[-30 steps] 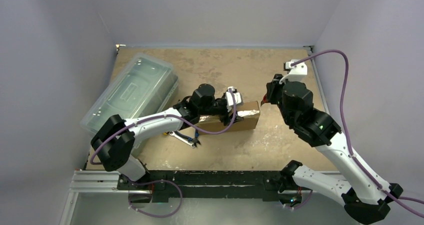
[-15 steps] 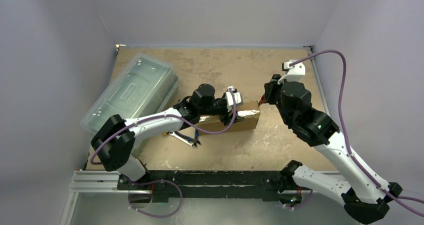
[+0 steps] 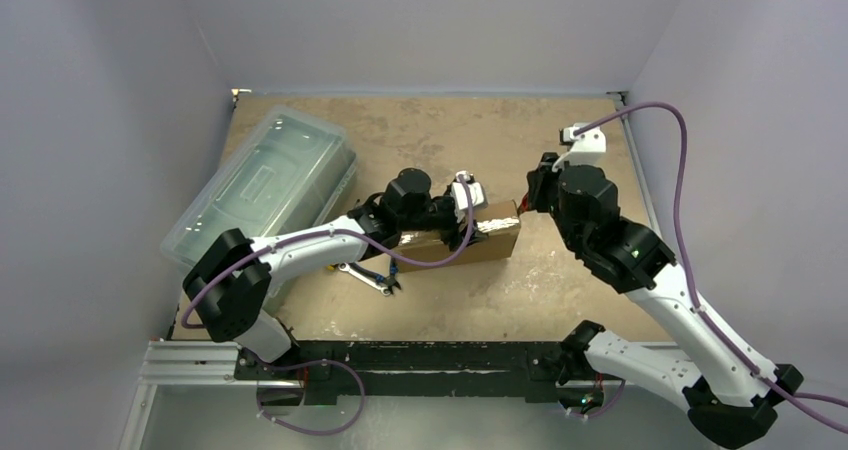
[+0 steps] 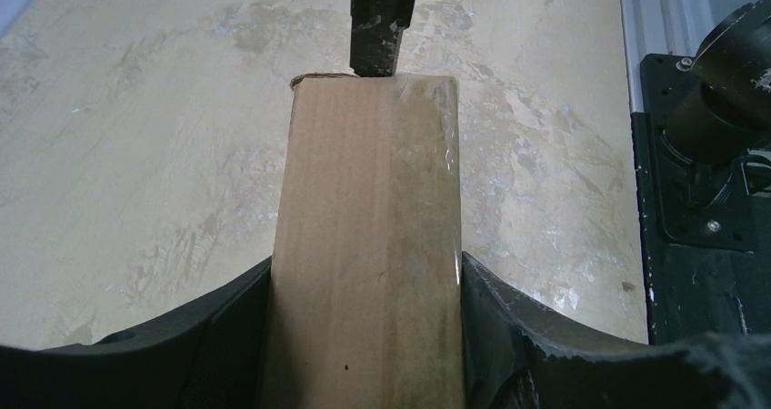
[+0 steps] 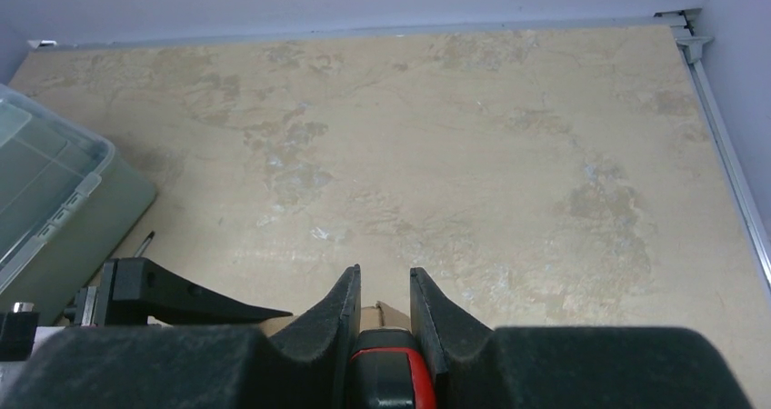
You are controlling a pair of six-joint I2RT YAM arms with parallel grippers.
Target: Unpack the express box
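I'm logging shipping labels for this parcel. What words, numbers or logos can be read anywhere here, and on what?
No text can be read in any view.
express box: plain brown cardboard and clear tape, no label showing.
plastic bin: raised rectangular panel on the lid, too small to tell any lettering.
red-and-black tool: no marking visible.

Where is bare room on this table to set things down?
Bare: the far strip between plastic bin and right wall; the near patch in front of the express box. Crowded: around left hand, right hand, its red tool, silver tool.
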